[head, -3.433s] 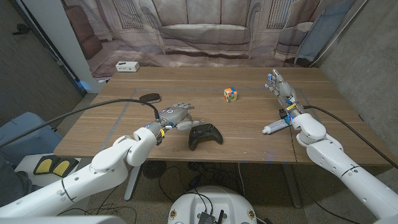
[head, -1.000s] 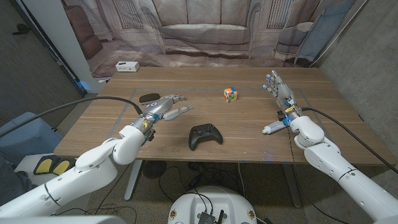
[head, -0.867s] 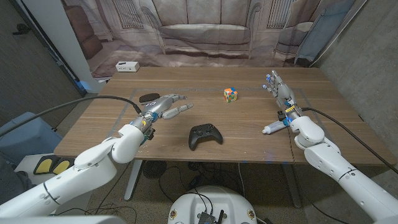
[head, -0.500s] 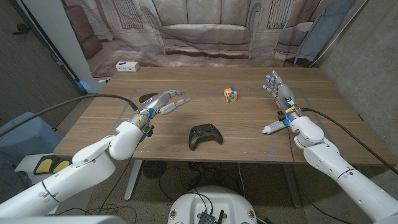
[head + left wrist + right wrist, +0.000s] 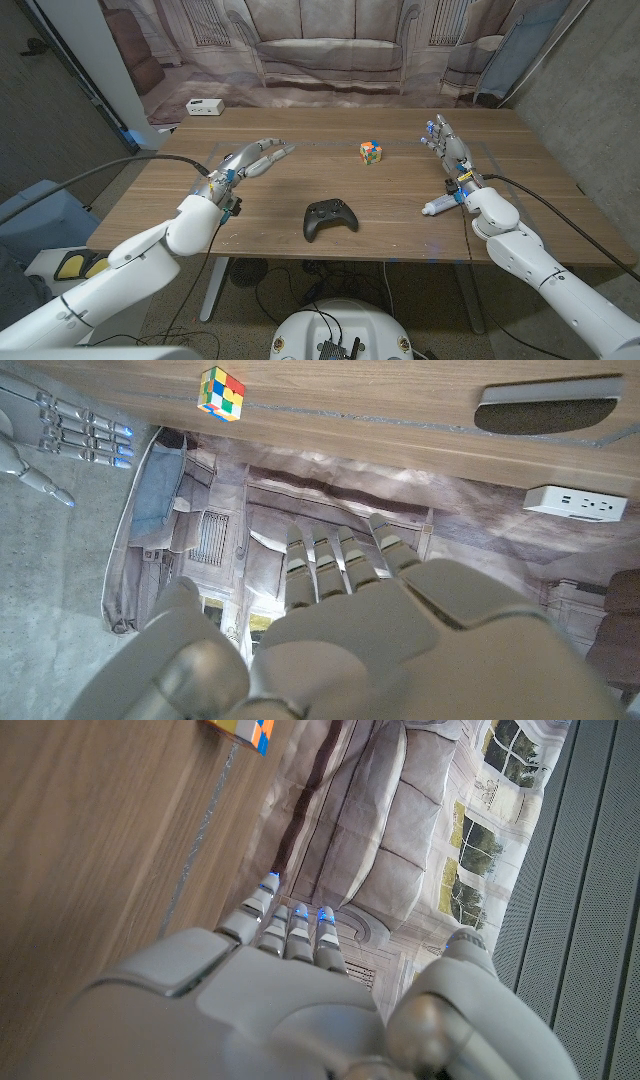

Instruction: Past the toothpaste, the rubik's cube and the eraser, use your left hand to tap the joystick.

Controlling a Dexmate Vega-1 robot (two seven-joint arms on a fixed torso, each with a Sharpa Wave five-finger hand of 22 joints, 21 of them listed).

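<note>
The joystick (image 5: 331, 217), a black game controller, lies on the near middle of the wooden table (image 5: 400, 200), untouched, with bare wood all round it. The left hand (image 5: 247, 160) hangs over the table's left side, well apart from the joystick and farther from the robot, its fingers spread and reaching toward the far right, holding nothing; the left wrist view shows the same hand (image 5: 380, 630) with fingers extended and empty. The cube (image 5: 371, 152) sits at the far middle of the table, also seen in the left wrist view (image 5: 222, 393). The right hand (image 5: 449, 147) is on the right side, fingers straight and apart, pointing to the far edge, gripping nothing. Just near of it, beside the wrist, lies the white toothpaste (image 5: 441, 205). A dark flat oval thing (image 5: 545, 408) rests on the far left of the table, and a small white box (image 5: 204, 106) lies at the table's far left corner.
</note>
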